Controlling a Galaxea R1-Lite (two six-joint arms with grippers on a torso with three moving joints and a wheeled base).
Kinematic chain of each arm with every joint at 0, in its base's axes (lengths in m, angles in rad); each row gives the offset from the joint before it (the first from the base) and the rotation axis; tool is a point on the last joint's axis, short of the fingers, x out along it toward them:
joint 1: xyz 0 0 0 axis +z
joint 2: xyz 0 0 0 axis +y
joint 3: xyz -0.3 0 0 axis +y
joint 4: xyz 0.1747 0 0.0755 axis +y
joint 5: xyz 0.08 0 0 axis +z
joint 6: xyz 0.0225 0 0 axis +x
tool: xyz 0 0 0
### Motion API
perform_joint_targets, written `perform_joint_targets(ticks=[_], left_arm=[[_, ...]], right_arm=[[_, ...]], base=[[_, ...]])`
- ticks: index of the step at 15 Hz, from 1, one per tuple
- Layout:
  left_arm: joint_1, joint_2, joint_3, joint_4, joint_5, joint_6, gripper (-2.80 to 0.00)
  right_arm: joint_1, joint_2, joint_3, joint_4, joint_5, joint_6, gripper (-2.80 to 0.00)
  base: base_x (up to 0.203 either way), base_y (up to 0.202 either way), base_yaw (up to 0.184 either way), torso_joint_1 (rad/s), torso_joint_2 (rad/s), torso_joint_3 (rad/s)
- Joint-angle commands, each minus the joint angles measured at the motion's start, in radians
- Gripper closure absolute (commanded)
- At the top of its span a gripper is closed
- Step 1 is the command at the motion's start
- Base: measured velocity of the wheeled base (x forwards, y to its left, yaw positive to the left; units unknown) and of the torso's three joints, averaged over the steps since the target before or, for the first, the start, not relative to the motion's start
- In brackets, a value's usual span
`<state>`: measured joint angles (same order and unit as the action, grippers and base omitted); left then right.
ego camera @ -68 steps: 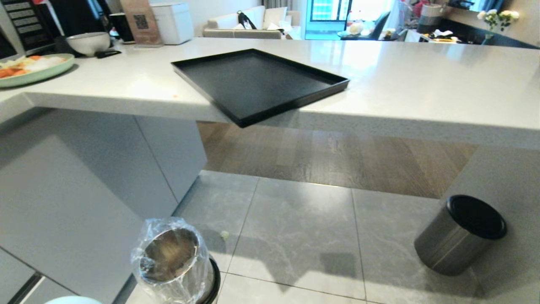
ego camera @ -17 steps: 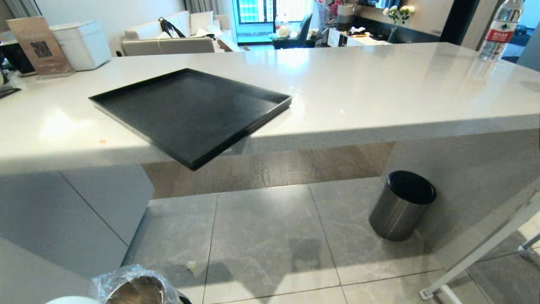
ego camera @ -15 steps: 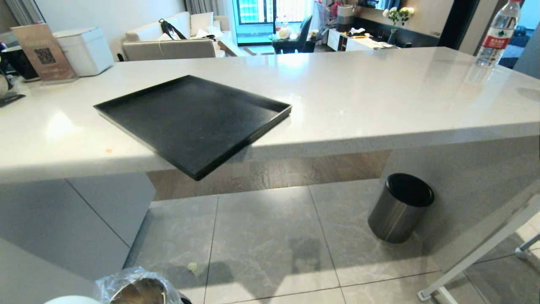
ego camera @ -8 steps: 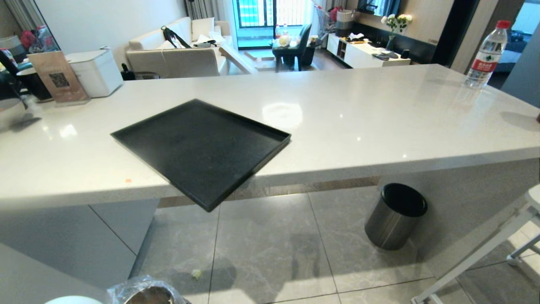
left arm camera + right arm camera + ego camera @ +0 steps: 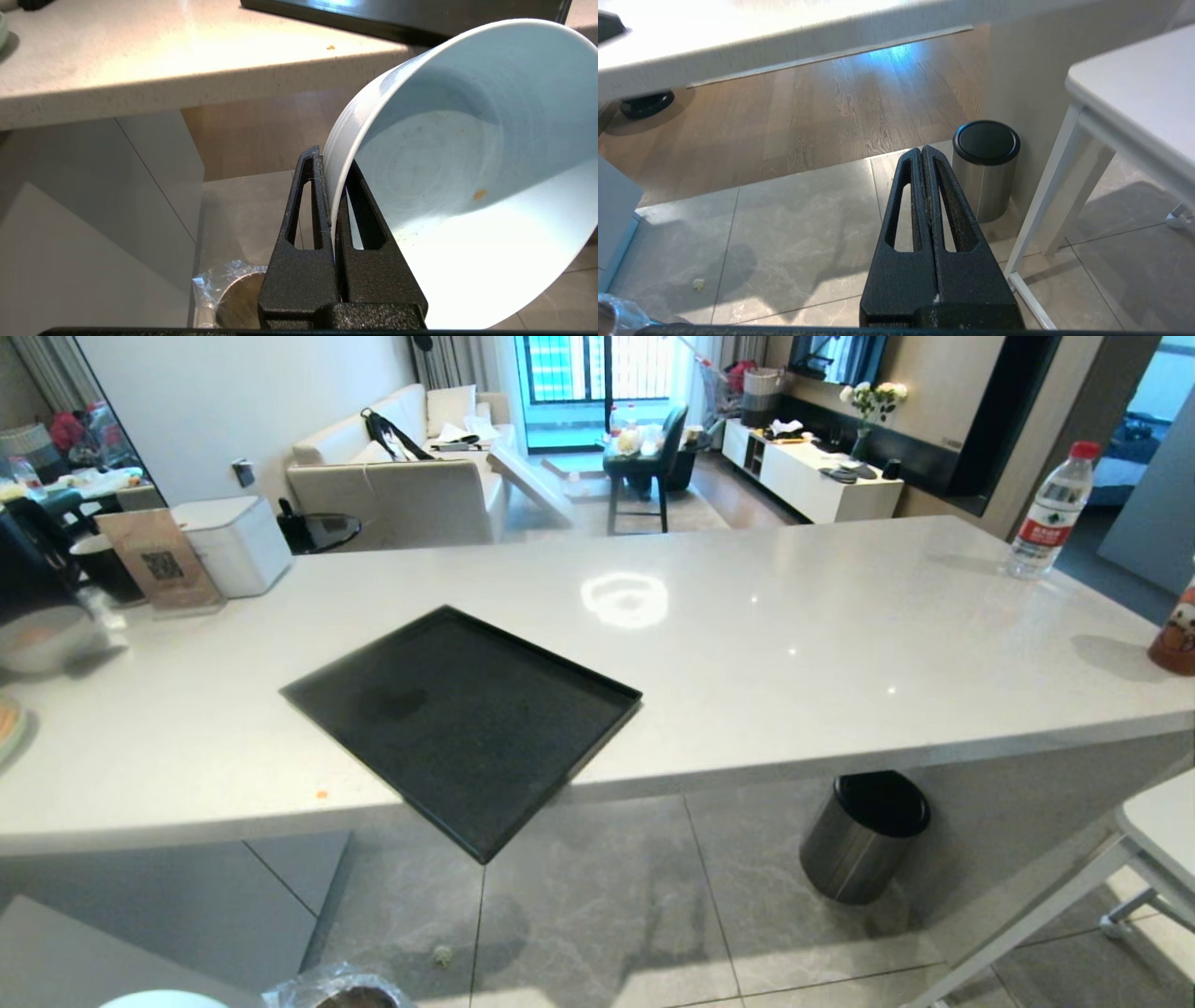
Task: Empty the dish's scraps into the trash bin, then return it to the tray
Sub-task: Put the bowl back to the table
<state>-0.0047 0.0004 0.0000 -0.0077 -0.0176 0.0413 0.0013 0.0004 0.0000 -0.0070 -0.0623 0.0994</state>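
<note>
While clamped by the rim between the left gripper (image 5: 334, 186) fingers, hung tilted below the counter (image 5: 794, 644) edge: the dish (image 5: 467, 177), emptied but for small specks. On the counter, near its front edge, lay the tray (image 5: 467, 723), bare, one corner overhanging. On the floor, under the counter's right end, stood a dark grey cylinder (image 5: 864, 835); below the dish, the trash bin (image 5: 233, 298), bag-lined. Pressed together with nothing between them: the right gripper (image 5: 927, 186) fingers, over floor tiles.

High head view; low floorward wrist views.
</note>
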Motion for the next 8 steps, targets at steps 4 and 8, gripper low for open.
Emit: perform_joint_targets(ticks=[4,8], left_arm=[[0.000,0.000,0.000,0.000,-0.001,0.000,0.00],[0.000,0.001,0.000,0.000,-0.001,0.000,0.00]], right_arm=[[0.000,0.000,0.000,-0.001,-0.001,0.002,0.00],[0.000,0.000,0.000,-0.001,-0.001,0.002,0.00]], base=[[0.000,0.000,0.000,0.193,-0.56,-0.361],[0.000,0.000,0.000,0.230,-0.61,-0.377]])
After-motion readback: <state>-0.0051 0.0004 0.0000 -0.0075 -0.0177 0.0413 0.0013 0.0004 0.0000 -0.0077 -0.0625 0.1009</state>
